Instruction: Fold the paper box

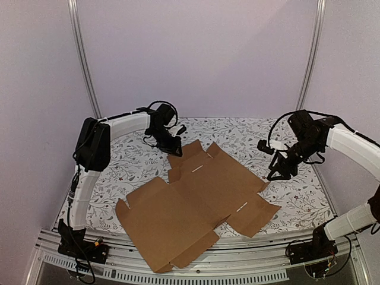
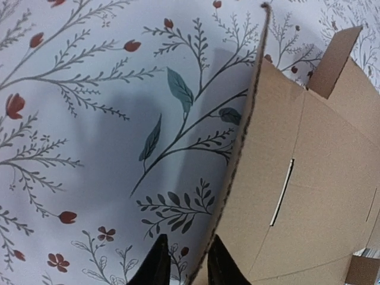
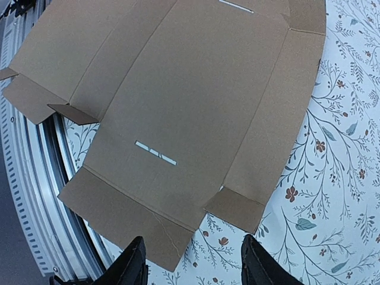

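Top external view shows the paper box (image 1: 199,202) as a flat cut-out sheet spread across the middle of the flowered bench (image 1: 136,160). Its near corner reaches over the metal rail (image 1: 249,243) at the front. Hardly any folding shows. The main panels lie flat, the creases look unworked and both slits are open, with no tab pushed in. Only a few small corner flaps tilt up a little.

The left end effector (image 2: 187,237) is at the far left edge of the sheet. Its fingers are drawn close together with the corrugated edge running between them. That edge looks slightly lifted off the cloth and throws a shadow. A thin strip of cloth shows beside one finger, so I cannot tell whether the cardboard is truly clamped.

The right end effector (image 3: 196,267) hangs above the right-hand side of the sheet. Its fingers are spread wide with nothing between them.

My judgement is that the task is at its very start, perhaps at the raising of the first side wall. Left to do are standing up the side panels, turning in the corner flaps, seating the tabs in the slits and closing the lid.
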